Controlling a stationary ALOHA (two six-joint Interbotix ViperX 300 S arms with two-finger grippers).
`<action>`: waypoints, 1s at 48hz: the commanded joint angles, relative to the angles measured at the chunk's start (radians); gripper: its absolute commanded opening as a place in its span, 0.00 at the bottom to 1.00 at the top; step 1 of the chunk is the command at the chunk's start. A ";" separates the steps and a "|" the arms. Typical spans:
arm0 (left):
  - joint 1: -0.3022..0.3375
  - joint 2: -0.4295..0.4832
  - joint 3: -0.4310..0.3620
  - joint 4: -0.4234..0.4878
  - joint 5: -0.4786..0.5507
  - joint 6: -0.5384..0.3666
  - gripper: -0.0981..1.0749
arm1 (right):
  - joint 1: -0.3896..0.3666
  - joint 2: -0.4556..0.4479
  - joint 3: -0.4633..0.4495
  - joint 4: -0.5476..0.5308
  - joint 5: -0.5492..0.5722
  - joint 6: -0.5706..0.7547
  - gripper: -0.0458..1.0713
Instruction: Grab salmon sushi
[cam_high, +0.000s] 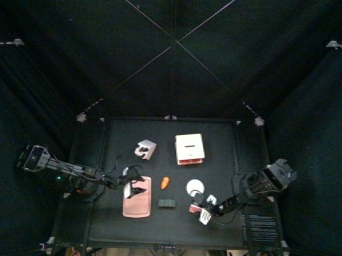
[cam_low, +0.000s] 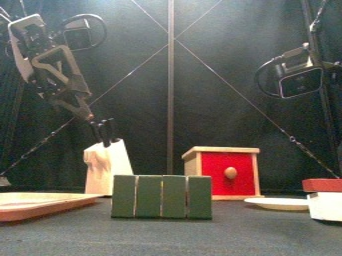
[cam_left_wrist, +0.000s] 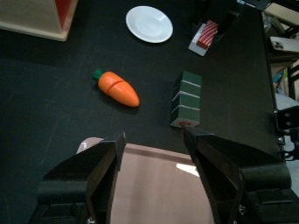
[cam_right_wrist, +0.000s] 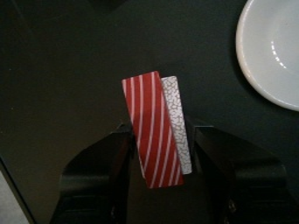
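The salmon sushi (cam_right_wrist: 156, 131), red-striped on top with white rice beside it, lies on the black table between my right gripper's (cam_right_wrist: 162, 144) jaws, which press on its two long sides. In the top view it (cam_high: 205, 210) sits near the table's front right, under the right gripper (cam_high: 209, 207). It shows at the right edge of the front view (cam_low: 322, 198), at table level. My left gripper (cam_left_wrist: 158, 144) is open and empty, hanging over the pale pink slab (cam_left_wrist: 152, 188) at the front left.
An orange carrot (cam_left_wrist: 118, 88), a green block (cam_left_wrist: 187, 101) and a white plate (cam_right_wrist: 274, 48) lie close around. A red-and-white box (cam_high: 191, 147) and a white holder (cam_high: 144, 149) stand at the back. The table's front edge is near the sushi.
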 joint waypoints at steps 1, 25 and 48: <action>0.003 -0.002 -0.012 0.005 0.000 0.003 0.85 | -0.008 -0.049 -0.008 0.008 -0.009 0.003 0.55; 0.008 -0.002 -0.012 0.009 -0.002 0.006 0.85 | -0.078 -0.207 -0.003 -0.015 -0.011 0.005 0.55; 0.008 -0.002 -0.020 0.026 -0.008 0.005 0.85 | -0.123 -0.192 -0.035 -0.087 -0.014 0.006 0.55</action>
